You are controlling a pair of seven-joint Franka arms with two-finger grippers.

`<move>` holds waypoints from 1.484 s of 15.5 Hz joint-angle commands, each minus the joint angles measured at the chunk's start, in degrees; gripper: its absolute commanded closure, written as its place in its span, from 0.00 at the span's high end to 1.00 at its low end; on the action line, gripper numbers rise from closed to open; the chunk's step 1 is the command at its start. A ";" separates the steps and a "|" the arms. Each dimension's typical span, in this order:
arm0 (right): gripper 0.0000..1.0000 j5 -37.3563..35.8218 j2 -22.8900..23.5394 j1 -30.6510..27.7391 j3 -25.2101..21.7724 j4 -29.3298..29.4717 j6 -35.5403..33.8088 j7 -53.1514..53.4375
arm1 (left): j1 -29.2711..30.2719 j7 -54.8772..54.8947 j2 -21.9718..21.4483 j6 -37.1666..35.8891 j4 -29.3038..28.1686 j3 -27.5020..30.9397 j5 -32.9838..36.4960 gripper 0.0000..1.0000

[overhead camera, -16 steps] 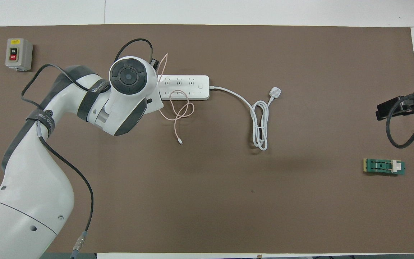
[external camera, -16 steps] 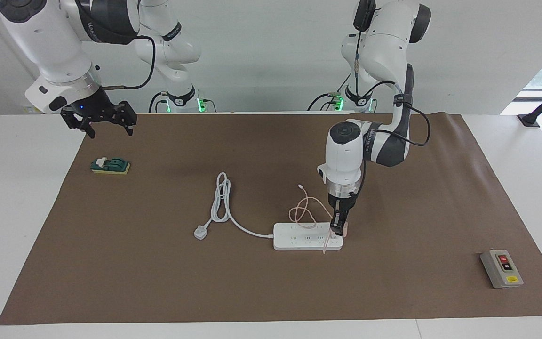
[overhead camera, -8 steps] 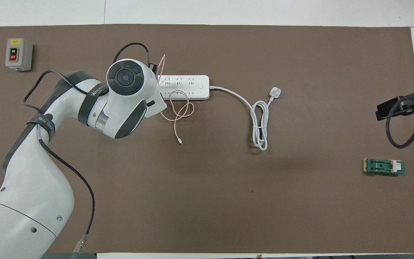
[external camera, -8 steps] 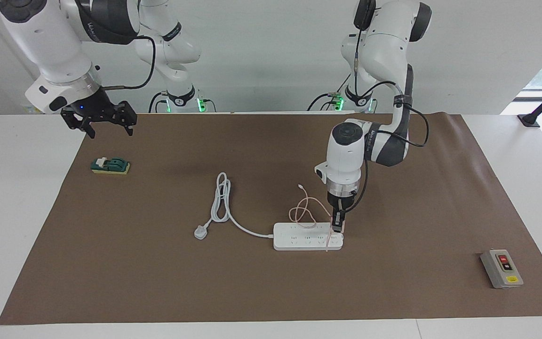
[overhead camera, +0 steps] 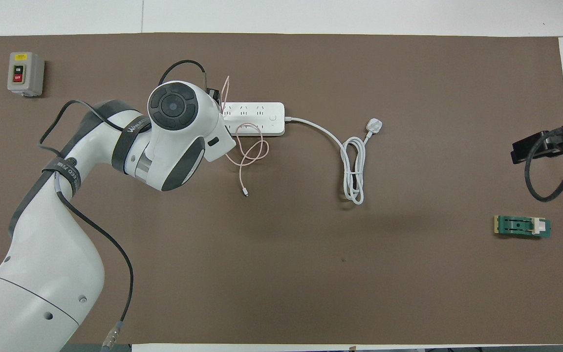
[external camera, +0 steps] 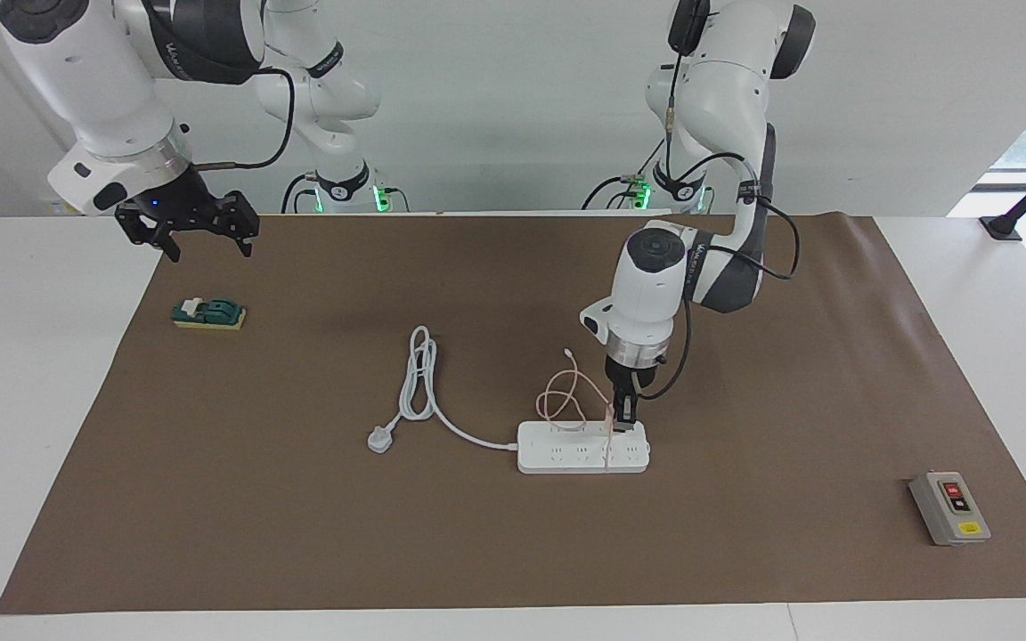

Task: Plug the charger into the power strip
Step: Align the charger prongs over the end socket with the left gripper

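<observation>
My left gripper [external camera: 622, 422], clamped on the charger [external camera: 617, 425], has shifted inward along the strip [external camera: 582, 447] toward an outlet; insertion looks close. My right gripper [external camera: 188, 224] waits, spread wide.

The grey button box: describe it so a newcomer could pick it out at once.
Start at the brown mat and go to its corner at the left arm's end, farthest from the robots. The grey button box lies there alone; its red and black buttons mark it.

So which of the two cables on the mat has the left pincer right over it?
The thin pink cable looped by the long white power strip, under the left pincer; the thick white cord lies apart.
</observation>
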 commanded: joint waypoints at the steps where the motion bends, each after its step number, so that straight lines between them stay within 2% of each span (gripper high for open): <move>1: 1.00 -0.89 -1.53 -1.46 0.80 -1.82 0.96 -1.77 | -0.09 -1.22 -0.43 -0.63 -2.33 0.12 -1.44 0.00; 15: 1.00 -0.19 -1.53 -0.93 0.89 -1.73 0.88 -1.51 | 2.28 1.94 -0.25 -5.64 0.65 0.47 -0.91 0.00; 23: 1.00 -0.19 -1.53 -0.85 0.89 -1.73 0.88 -1.60 | 2.19 1.59 -0.25 -1.88 -0.92 0.39 -1.18 0.00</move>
